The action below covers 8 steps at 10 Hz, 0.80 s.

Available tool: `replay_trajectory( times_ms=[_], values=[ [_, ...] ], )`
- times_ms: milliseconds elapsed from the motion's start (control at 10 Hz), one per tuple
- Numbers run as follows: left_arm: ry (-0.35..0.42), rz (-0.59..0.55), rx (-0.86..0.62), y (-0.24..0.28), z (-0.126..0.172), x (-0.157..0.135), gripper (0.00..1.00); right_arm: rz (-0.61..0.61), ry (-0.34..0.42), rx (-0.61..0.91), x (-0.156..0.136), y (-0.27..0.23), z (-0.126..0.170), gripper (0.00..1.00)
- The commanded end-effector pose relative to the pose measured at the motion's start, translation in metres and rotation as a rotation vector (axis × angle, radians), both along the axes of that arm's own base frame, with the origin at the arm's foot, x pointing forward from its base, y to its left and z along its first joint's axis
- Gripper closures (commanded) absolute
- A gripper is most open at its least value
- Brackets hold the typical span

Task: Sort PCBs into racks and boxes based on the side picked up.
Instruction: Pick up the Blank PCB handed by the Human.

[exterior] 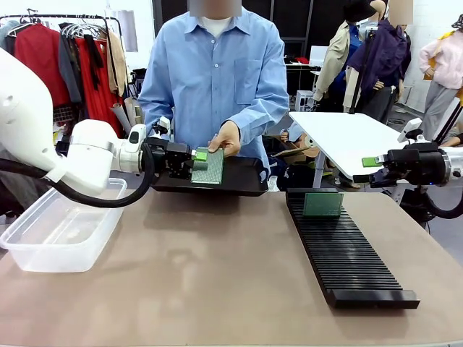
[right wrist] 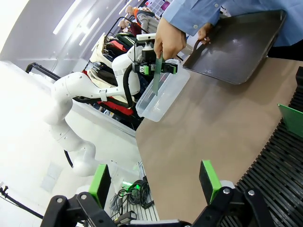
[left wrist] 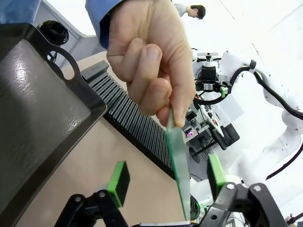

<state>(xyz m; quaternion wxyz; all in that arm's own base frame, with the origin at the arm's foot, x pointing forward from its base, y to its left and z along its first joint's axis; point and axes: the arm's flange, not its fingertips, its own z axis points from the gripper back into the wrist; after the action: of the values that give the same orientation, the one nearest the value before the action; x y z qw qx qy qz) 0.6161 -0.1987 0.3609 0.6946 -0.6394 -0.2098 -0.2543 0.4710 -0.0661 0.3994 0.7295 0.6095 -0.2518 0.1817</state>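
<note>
**Step in hand: handover.** The person's hand (exterior: 226,137) holds the handed PCB (exterior: 208,167) upright over the black tray (exterior: 242,184), at the far centre-left of the table (exterior: 217,282). The left gripper (left wrist: 167,175) brackets this board edge-on. Its pads (left wrist: 118,177) are spread, with a gap on either side of the board, which sits nearer one pad than the other. The gripper is not clamped and grasps nothing.

**Next move, as judged.** The jaws need to close squarely on the board's free end, clear of the person's fingers. Once the person lets go, the side that was taken decides whether the board goes to the rack or the tub. Which face is presented probably cannot be settled here, since the wrist view shows the board edge-on.

**Right gripper** (right wrist: 155,182). It is at the far right, near the rack's far end, with jaws released and empty.

**Containers**
- Rack (exterior: 347,253): on the right half of the table, running near to far. One racked PCB (exterior: 323,204) stands upright in a slot at the far end, and the remaining slots are bare.
- Clear tub (exterior: 58,224): at the near left, by the table's left edge. It appears to hold nothing.
- Black tray: held by the person at the table's far edge. The part of its floor that shows is bare.
</note>
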Motion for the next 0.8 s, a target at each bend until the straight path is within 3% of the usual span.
replay_trajectory(
  times_ms=[0, 200, 300, 700],
  values=[
    [0.004, 0.002, -0.024, -0.0054, -0.0017, 0.0059, 0.52, 0.0, -0.006, -0.001, 0.0, -0.0008, 0.0026, 0.0],
    [0.014, 0.001, -0.024, -0.0072, -0.0032, 0.0064, 0.9, 0.0, -0.006, -0.001, 0.0, -0.0008, 0.0026, 0.0],
    [0.016, 0.004, -0.028, -0.0067, -0.0031, 0.0067, 1.0, 0.0, -0.006, -0.001, 0.0, -0.0008, 0.0026, 0.0],
    [0.036, -0.008, -0.049, -0.0046, -0.0029, 0.0078, 1.0, 0.0, -0.006, -0.001, 0.0, -0.0008, 0.0026, 0.0]
  ],
)
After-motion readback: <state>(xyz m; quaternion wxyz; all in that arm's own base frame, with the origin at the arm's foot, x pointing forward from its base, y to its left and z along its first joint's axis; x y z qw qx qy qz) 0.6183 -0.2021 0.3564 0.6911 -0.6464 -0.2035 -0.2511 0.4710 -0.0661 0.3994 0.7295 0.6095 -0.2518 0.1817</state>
